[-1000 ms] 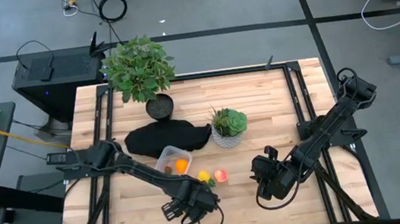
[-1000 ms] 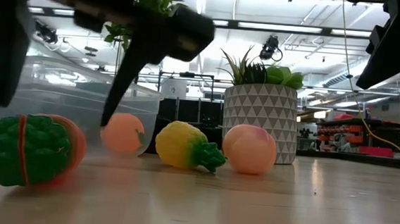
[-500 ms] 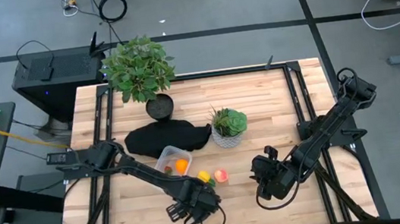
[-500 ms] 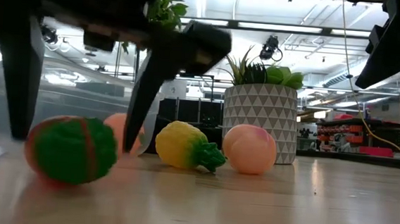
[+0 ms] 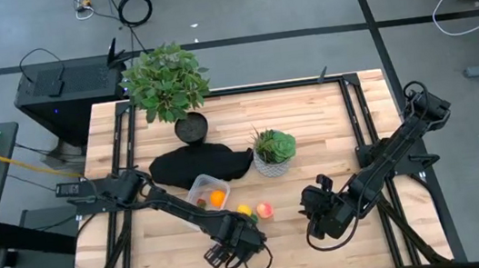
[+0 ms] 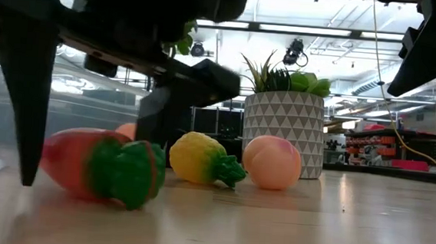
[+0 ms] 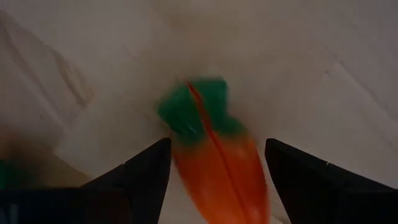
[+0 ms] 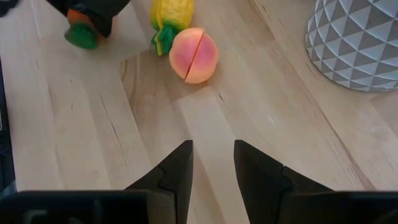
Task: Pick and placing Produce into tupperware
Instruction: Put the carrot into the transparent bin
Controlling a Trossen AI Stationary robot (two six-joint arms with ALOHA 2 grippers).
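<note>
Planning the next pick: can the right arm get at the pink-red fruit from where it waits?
Probably yes. The right gripper is open and faces the pink-red fruit across bare table; only the yellow piece touches the fruit's far side.

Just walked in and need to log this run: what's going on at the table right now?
The left gripper is down at the table's front with open fingers on either side of the toy carrot, which lies on the wood, not yet lifted. The tupperware already holds an orange. The yellow piece and pink fruit wait beside it. The right gripper idles, open.
</note>
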